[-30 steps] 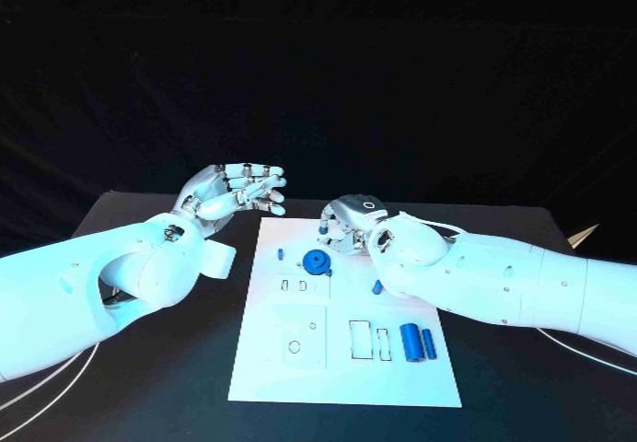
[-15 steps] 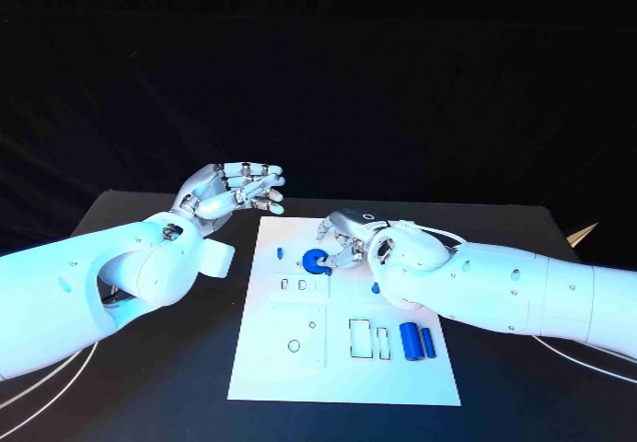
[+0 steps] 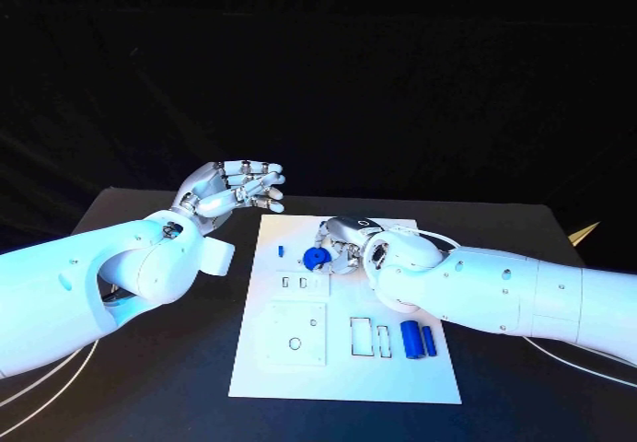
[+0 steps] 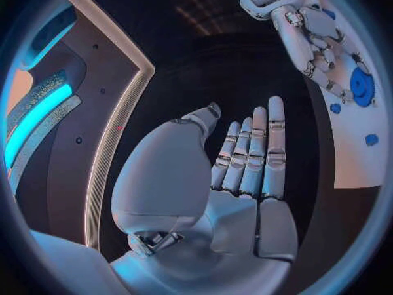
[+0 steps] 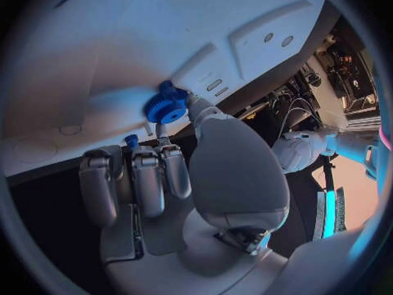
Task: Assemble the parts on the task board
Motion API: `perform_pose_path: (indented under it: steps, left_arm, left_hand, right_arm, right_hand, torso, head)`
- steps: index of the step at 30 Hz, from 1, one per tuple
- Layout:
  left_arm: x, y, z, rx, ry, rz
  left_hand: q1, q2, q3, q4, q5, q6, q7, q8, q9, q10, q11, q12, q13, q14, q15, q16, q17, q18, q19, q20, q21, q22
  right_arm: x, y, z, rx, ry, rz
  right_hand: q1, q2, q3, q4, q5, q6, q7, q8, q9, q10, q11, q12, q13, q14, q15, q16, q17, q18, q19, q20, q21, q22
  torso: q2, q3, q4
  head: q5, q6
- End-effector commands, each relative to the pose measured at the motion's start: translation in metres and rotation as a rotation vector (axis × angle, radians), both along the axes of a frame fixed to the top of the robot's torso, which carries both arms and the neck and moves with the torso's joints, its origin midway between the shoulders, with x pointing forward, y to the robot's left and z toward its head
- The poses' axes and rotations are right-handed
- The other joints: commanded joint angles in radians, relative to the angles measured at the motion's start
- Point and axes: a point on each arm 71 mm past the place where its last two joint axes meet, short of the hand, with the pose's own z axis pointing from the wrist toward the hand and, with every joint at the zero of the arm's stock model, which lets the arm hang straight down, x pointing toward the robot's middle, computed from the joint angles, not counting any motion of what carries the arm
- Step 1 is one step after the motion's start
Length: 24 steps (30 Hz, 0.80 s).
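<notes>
The task board (image 3: 348, 313) lies in the middle of the black surface (image 3: 146, 368), and the assembly looks to be at an early stage. The right hand (image 3: 342, 247) is down on the board's far half, about twelve o'clock from the board's centre, with its fingers (image 5: 147, 177) gathered against a blue gear (image 3: 316, 259). In the right wrist view the thumb tip touches the gear's toothed rim and the other fingers lie close alongside, so the hand seems to be pinching the gear, though whether the gear is lifted or already seated on its spot cannot be told. My judgement is that this gear is the step in hand: it is being set or pressed home.

Little else appears finished. A small blue peg (image 3: 282, 250) lies on the board at about nine o'clock from the gear, a little apart from it. Two blue cylinders (image 3: 418, 340) lie side by side near the board's right edge, at about four o'clock from its centre, just beside two rectangular slots (image 3: 369, 337) that look unfilled. The raised square plate (image 3: 295, 333) at about seven o'clock shows open holes. So the peg and both cylinders seem left to place.

The left hand (image 3: 237, 190) hovers off the board, beyond its far-left corner at about eleven o'clock, holding nothing, fingers loosely curved and apart.
</notes>
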Motion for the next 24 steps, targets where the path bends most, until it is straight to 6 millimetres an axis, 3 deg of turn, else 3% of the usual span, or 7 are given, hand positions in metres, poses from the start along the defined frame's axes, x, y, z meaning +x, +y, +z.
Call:
perform_pose_path:
  steps: [1, 14, 24]
  left_arm:
    - [-0.0006, -0.0017, 0.0012, -0.008, -0.005, -0.018]
    - [-0.0004, -0.0009, 0.0010, -0.006, -0.002, -0.016]
    - [-0.0004, -0.0011, 0.0008, -0.006, 0.000, -0.019]
  left_hand:
    - [-0.007, 0.003, 0.002, -0.006, -0.003, -0.007, 0.035, -0.005, 0.002, 0.001, 0.002, -0.004, 0.000, -0.006, 0.001, 0.006, 0.001, 0.000, -0.008, -0.002, 0.005, 0.001]
    - [-0.007, 0.003, 0.002, -0.006, -0.003, -0.007, 0.035, -0.005, 0.002, 0.001, 0.002, -0.004, 0.000, -0.006, 0.001, 0.006, 0.001, 0.000, -0.008, -0.002, 0.005, 0.001]
    - [-0.007, 0.003, 0.002, -0.006, -0.003, -0.007, 0.035, -0.005, 0.002, 0.001, 0.002, -0.004, 0.000, -0.006, 0.001, 0.006, 0.001, 0.000, -0.008, -0.002, 0.005, 0.001]
  right_arm:
    - [-0.0002, 0.0010, -0.0028, -0.007, 0.022, 0.011]
    - [-0.0001, 0.0023, -0.0028, 0.006, 0.023, 0.023]
    - [0.0002, 0.0025, -0.0028, -0.002, 0.018, 0.028]
  right_hand:
    - [0.008, 0.010, -0.006, 0.002, 0.005, 0.002, 0.000, 0.001, 0.002, 0.020, 0.006, -0.001, 0.178, 0.104, 0.006, 0.005, 0.256, -0.007, 0.106, 0.008, 0.005, 0.263]
    - [0.025, 0.048, 0.037, 0.007, 0.030, 0.054, -0.014, 0.030, 0.014, 0.030, -0.007, 0.009, 0.187, 0.104, -0.005, 0.005, 0.255, -0.007, 0.106, 0.000, 0.005, 0.263]
    - [0.061, 0.062, 0.132, -0.030, 0.014, 0.090, -0.024, 0.041, 0.015, 0.034, -0.018, 0.012, 0.191, 0.105, -0.016, 0.006, 0.257, -0.007, 0.106, -0.012, 0.005, 0.263]
  torso:
    - [0.000, -0.0003, 0.0001]
    - [-0.001, 0.0009, -0.0010]
    - [0.000, 0.0014, -0.0022]
  head:
    - [0.001, -0.002]
    - [0.004, -0.003]
    - [0.003, -0.003]
